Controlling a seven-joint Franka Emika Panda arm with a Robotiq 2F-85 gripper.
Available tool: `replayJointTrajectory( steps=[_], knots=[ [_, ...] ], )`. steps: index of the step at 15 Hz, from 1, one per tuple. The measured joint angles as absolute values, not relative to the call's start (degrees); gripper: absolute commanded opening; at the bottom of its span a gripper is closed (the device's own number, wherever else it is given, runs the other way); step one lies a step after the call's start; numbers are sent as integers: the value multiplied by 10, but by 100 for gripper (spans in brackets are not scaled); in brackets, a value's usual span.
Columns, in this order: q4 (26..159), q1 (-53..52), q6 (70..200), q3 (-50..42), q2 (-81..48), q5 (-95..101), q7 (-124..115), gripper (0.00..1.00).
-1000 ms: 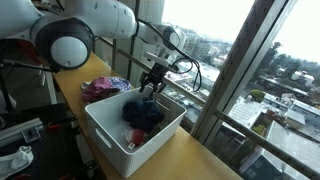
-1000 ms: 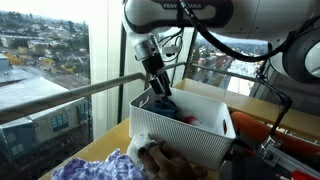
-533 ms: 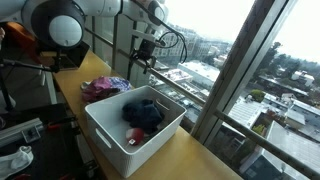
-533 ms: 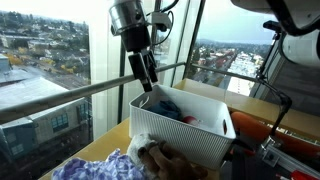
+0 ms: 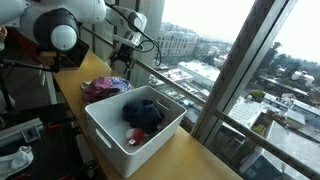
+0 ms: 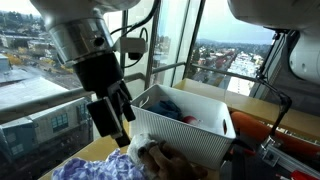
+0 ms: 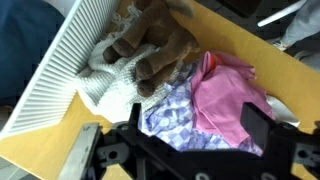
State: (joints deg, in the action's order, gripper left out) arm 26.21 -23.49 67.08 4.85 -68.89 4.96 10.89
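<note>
My gripper hangs empty, jaws wide apart, over the heap of clothes beside the white bin.

The heap lies on the wooden tabletop, pressed against the bin's ribbed outer wall. In the wrist view a brown furry piece sits on a white knit, with a purple patterned cloth and a pink garment right under my spread fingers. I judge they stand this wide to straddle loose fabric. A dark blue garment lies inside the bin. I can read no label or writing anywhere.
</note>
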Motion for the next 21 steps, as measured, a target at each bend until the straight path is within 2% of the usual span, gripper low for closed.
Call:
replayJointTrajectory(
  steps=[11,13,21],
  knots=[
    [262,-257,789,50,-806,50,169,100],
    [262,-255,794,50,-821,50,179,74],
    [260,-242,798,52,-833,45,197,14]
  ],
)
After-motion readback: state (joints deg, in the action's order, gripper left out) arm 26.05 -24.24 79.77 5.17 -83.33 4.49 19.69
